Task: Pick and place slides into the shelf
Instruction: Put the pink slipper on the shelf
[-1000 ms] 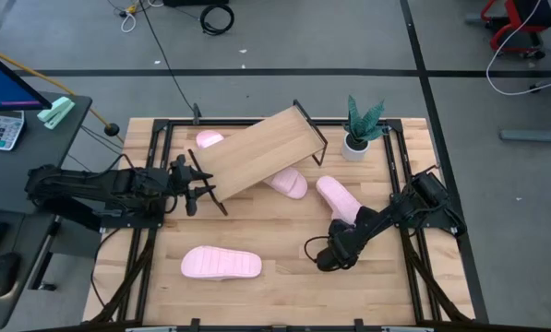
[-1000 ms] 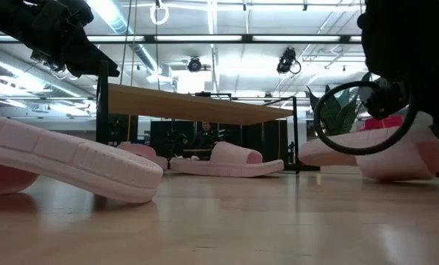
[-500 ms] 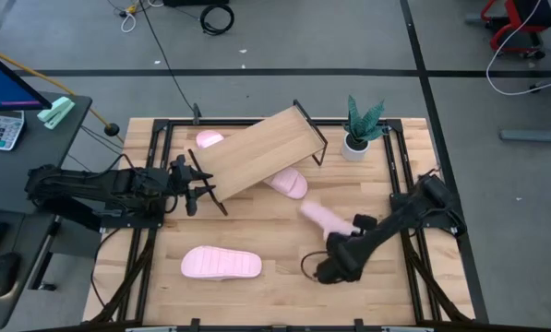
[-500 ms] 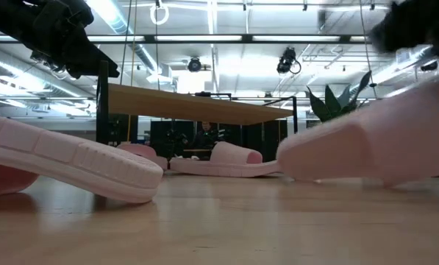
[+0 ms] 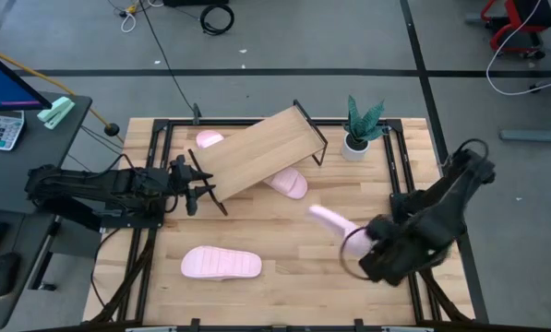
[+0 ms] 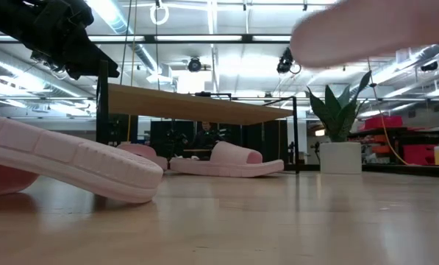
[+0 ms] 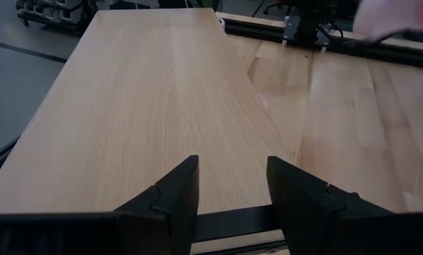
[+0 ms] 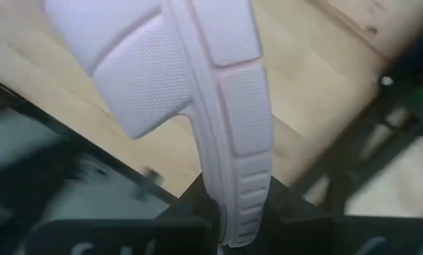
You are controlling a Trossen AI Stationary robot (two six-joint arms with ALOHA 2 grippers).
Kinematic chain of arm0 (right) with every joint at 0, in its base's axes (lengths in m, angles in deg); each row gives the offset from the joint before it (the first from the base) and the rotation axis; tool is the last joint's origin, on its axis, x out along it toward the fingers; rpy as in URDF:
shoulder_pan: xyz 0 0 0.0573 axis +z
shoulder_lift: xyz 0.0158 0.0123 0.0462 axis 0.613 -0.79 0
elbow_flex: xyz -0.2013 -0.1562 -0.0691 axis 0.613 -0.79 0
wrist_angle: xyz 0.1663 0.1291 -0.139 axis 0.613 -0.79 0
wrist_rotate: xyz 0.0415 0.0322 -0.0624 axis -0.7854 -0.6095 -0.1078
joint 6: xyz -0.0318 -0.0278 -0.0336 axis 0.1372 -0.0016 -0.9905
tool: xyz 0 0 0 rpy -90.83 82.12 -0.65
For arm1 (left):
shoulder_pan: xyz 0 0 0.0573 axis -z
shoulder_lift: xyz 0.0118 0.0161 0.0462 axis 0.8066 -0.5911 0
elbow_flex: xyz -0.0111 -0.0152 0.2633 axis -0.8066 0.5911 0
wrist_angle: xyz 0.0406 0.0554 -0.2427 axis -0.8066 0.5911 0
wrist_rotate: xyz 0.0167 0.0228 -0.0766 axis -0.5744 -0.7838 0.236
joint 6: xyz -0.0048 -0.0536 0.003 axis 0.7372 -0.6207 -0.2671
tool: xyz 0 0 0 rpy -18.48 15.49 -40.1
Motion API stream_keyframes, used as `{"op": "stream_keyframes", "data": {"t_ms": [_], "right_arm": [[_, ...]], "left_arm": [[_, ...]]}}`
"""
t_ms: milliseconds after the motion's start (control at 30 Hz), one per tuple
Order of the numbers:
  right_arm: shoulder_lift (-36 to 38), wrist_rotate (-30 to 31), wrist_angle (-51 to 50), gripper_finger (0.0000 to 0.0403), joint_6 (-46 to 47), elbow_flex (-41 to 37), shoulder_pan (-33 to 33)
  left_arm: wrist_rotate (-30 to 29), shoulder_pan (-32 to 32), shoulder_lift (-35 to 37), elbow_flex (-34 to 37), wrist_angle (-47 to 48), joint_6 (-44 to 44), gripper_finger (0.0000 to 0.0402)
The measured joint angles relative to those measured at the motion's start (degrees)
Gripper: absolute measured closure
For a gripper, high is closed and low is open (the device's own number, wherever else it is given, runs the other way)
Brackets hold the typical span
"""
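While the right gripper (image 5: 365, 242) clamps one slide (image 5: 329, 219) by its sole edge, airborne at the table's 4 o'clock, a second ago that slide lay flat. Left gripper (image 5: 204, 189), fingers apart, waits at the shelf's (image 5: 257, 152) 8 o'clock. No slides shelved yet.

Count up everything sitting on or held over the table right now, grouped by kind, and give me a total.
Pink slides: 4, one lifted in the right claw, one at the table's near side, one poking out from under the shelf, one mostly hidden behind it
Wooden shelf: 1
Potted plant: 1
Total: 6
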Motion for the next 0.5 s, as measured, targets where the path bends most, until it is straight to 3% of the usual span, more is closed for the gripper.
{"op": "stream_keyframes", "data": {"t_ms": [167,300,400,500], "right_arm": [[6.1,15.8,2.0,0.036,13.0,0.0,2.8],[8.5,28.7,2.0,0.036,17.3,0.0,3.2],[8.9,34.1,2.0,0.036,16.9,0.0,1.7],[8.9,35.7,2.2,0.036,14.1,0.0,-0.4]], "left_arm": [[0.0,0.0,-0.1,0.2,-1.9,-1.5,0.023],[0.1,0.0,-0.2,0.2,-3.4,-1.6,0.023],[0.2,0.0,-0.1,0.2,-5.7,-3.2,0.023],[0.3,0.0,-0.1,0.2,-9.6,-4.8,0.023]]}}
